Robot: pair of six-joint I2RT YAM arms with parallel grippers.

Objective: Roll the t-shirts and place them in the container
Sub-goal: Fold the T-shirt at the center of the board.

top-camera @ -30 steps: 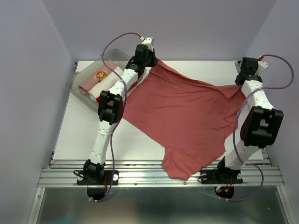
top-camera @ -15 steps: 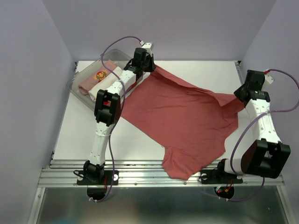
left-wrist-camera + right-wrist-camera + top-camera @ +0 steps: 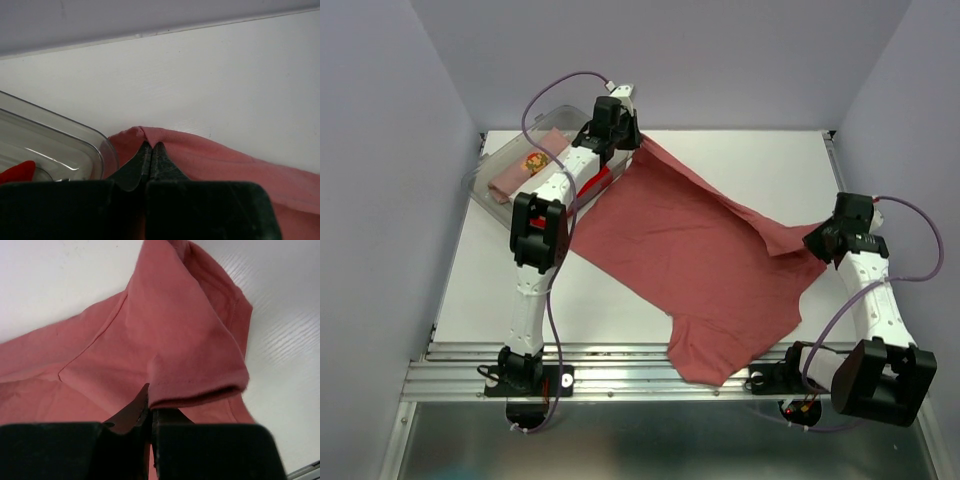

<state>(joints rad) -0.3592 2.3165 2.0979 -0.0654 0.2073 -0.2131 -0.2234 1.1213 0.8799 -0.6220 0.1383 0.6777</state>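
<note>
On the white tabletop (image 3: 470,290), the large brick-red cloth t-shirt (image 3: 690,250) lies spread out. The left pincer (image 3: 151,147) is clamped on its far corner, just beside the clear plastic tub (image 3: 480,172). The right pincer (image 3: 149,396) pinches its folded right-hand hem.

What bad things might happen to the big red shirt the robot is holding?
1. The right claw pinches only a thin fold of the red t-shirt near a sleeve hem, so it might slip out.
2. The left claw grips a corner right beside the plastic tub, so the cloth could snag on its rim.
3. One end of the shirt hangs over the near edge of the table and may slide off.
</note>
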